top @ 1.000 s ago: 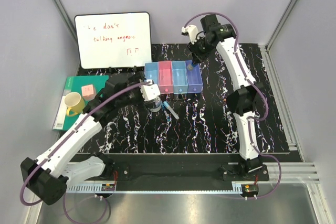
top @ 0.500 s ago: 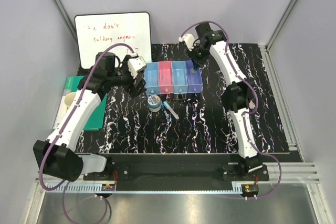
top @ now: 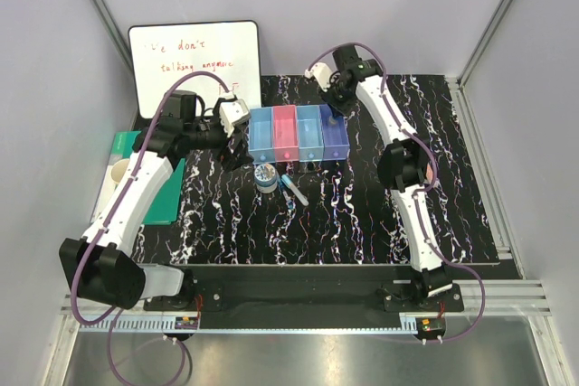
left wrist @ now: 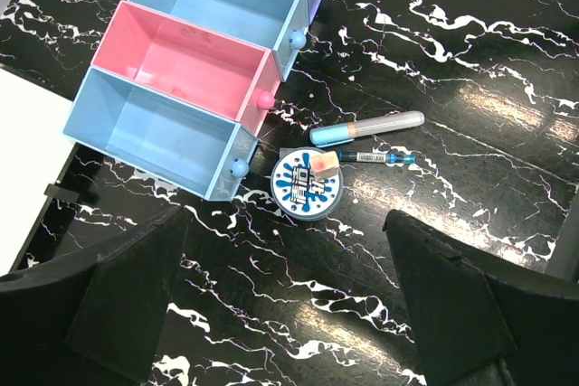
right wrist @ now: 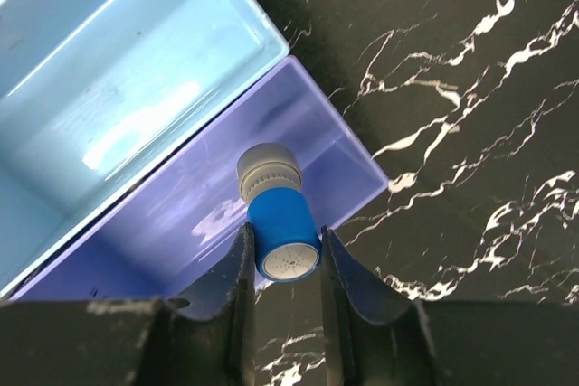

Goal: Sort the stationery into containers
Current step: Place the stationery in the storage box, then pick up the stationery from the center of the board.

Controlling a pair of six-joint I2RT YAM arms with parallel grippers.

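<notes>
1. Top external view, nearest first: the round tub (top: 265,175) and two pens (left wrist: 366,128) lie loose on the worktop (top: 362,214), just in front of the containers (top: 298,153), unsorted.
2. Beside the row's left end, the left hand (top: 237,128) hangs spread wide, holding nothing.
3. Blue, pink and blue bins look empty.
4. Farthest back, the right hand (right wrist: 282,252) pinches the blue-capped cylinder (right wrist: 276,214) over the purple bin (right wrist: 163,223); barely begun, I'd say.

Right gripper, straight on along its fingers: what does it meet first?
Likely the purple bin: the right gripper holds the blue-capped cylinder pointing into it, so the cylinder's grey end would touch its floor first.
</notes>
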